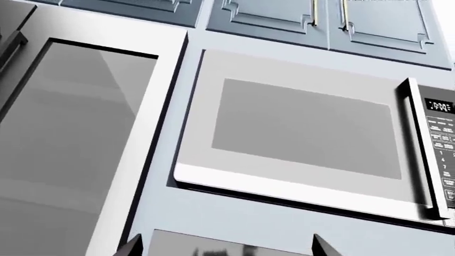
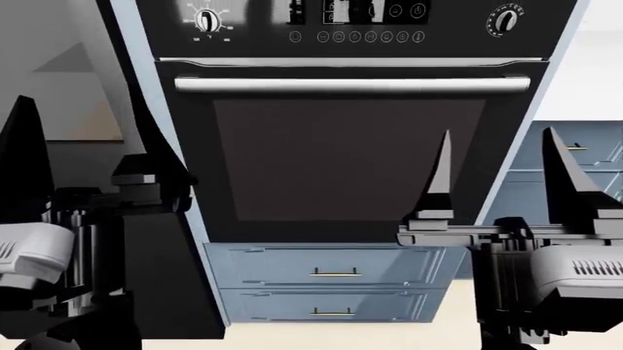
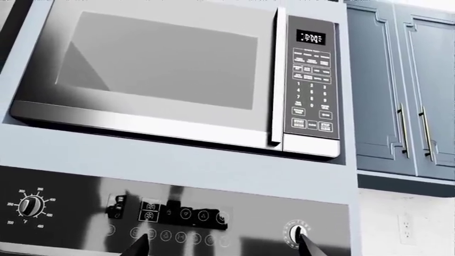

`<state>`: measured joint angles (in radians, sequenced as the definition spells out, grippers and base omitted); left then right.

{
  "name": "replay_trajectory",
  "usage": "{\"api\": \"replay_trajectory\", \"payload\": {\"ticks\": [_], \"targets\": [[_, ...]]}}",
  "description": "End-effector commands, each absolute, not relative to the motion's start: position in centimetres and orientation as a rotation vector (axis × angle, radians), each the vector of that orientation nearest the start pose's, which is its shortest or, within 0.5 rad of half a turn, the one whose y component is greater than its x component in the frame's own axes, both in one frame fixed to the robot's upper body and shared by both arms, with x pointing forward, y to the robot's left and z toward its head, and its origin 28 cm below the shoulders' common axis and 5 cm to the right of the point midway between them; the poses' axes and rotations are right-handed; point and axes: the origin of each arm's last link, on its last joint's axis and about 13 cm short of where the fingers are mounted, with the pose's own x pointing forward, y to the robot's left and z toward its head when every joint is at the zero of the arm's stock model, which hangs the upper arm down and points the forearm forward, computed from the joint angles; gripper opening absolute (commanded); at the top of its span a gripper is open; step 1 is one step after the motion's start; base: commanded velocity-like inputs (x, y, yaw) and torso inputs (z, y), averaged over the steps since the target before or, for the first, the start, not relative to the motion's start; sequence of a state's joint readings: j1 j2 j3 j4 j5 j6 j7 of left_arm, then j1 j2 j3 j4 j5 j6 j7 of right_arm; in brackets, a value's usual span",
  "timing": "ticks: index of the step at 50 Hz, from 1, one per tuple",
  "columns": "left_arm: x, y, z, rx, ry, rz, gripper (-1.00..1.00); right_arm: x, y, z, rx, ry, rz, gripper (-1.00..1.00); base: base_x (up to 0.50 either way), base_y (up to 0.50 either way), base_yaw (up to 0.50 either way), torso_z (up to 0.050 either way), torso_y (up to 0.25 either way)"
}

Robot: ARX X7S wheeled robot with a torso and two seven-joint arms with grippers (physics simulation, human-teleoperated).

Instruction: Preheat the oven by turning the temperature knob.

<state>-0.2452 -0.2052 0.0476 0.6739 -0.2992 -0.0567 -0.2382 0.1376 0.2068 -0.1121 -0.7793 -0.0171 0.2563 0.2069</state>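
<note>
The black oven (image 2: 351, 157) fills the head view, with a dark glass door and a silver bar handle (image 2: 351, 84). The temperature knob (image 2: 206, 20), ringed by white numerals, is at the panel's left end. It also shows in the right wrist view (image 3: 30, 206). The tick-ringed knob (image 2: 504, 20) is at the right end and sits just behind one right fingertip (image 3: 310, 247). My right gripper (image 2: 498, 142) is open and empty in front of the door, fingers pointing up. My left gripper (image 2: 87, 160) is open and empty at the oven's left edge.
A silver microwave (image 3: 170, 74) is built in above the oven and also shows in the left wrist view (image 1: 306, 128). Blue-grey drawers with brass pulls (image 2: 333, 273) lie below the oven. Blue-grey cabinets (image 3: 401, 90) stand to the right. A grey panel (image 1: 64, 144) is at the left.
</note>
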Motion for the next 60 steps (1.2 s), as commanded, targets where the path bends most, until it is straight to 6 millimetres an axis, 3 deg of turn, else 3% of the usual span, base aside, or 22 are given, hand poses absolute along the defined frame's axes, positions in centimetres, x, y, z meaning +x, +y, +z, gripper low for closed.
{"api": "replay_trajectory", "payload": {"ticks": [1,3,28,60], "targets": [[21.26,21.55,19.91,-0.172,-0.818,-0.003,1.0,19.56,-10.34,17.97,-0.127,-0.666,-0.061,1.0,0.0,0.0,0.0,0.05,0.0],[21.51,21.56,20.01,-0.147,-0.797,0.053,1.0,19.54,-10.4,17.99,-0.129,-0.665,-0.066,1.0,0.0,0.0,0.0,0.033,0.0],[21.13,21.38,20.21,-0.135,-0.816,0.036,1.0,19.43,-10.3,17.95,-0.118,-0.66,-0.045,1.0,0.33,0.0,0.0,0.0,0.0],[20.72,21.39,20.45,-0.137,-0.819,0.028,1.0,19.3,-10.2,18.0,-0.118,-0.662,-0.044,1.0,0.02,0.0,0.0,0.0,0.001]]}}
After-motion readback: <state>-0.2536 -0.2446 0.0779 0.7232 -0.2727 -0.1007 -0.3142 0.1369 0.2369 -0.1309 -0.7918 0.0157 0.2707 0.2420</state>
